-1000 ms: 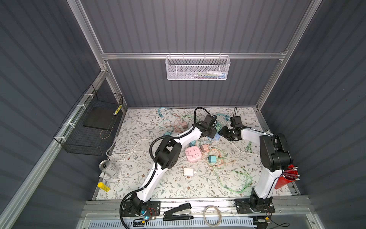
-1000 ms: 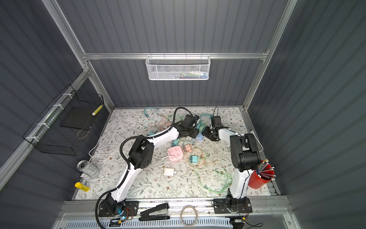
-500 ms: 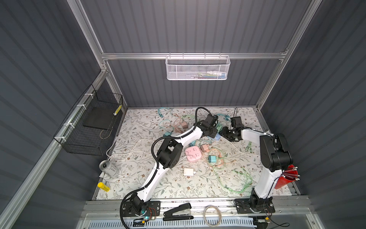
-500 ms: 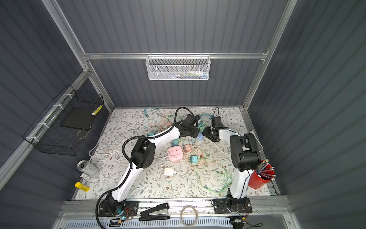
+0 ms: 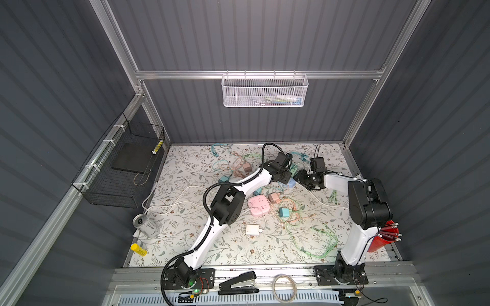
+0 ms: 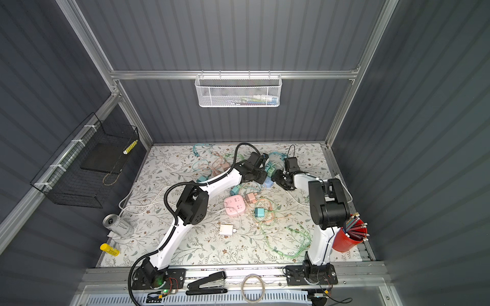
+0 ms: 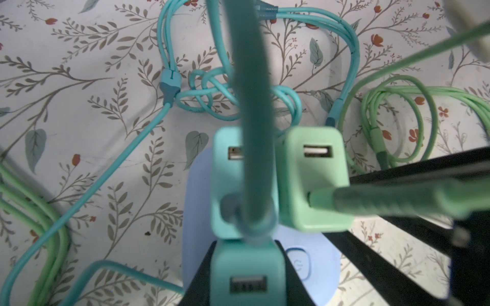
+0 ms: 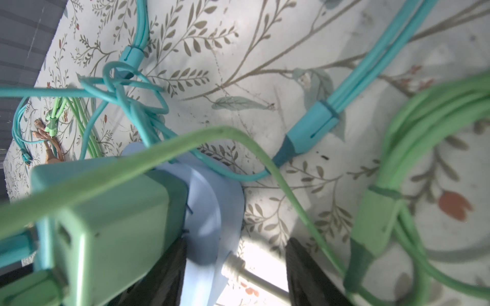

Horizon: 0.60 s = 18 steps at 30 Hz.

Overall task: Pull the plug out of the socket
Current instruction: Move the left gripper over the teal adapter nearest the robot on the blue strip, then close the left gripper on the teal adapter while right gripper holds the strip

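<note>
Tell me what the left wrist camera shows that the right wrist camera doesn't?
Only left wrist: the left gripper shut on a teal plug, and the button on the socket.
Only right wrist: the socket's white cord.
Both: the blue socket itself, the right gripper open at its edge, the green plug stuck in it, and the knotted teal cable on the floral table.
</note>
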Each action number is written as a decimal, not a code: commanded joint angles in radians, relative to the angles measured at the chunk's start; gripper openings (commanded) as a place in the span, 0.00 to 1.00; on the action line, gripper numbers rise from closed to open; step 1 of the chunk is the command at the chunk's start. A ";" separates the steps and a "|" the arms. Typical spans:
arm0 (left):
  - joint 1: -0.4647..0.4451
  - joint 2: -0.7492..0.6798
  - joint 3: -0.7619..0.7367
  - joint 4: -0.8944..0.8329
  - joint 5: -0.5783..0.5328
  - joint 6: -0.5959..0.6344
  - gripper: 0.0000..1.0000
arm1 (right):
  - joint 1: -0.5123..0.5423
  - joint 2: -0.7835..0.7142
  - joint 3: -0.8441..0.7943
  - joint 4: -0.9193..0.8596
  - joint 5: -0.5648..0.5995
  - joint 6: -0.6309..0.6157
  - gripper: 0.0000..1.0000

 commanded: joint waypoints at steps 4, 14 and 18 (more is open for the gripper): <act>-0.016 0.026 0.040 -0.009 0.074 0.024 0.29 | 0.000 -0.005 -0.021 -0.024 0.012 0.003 0.63; -0.018 0.001 0.020 -0.007 0.031 0.013 0.41 | 0.000 -0.024 -0.037 -0.022 0.020 0.005 0.63; -0.018 -0.023 -0.011 0.010 0.009 0.006 0.43 | 0.000 -0.024 -0.038 -0.024 0.023 0.004 0.62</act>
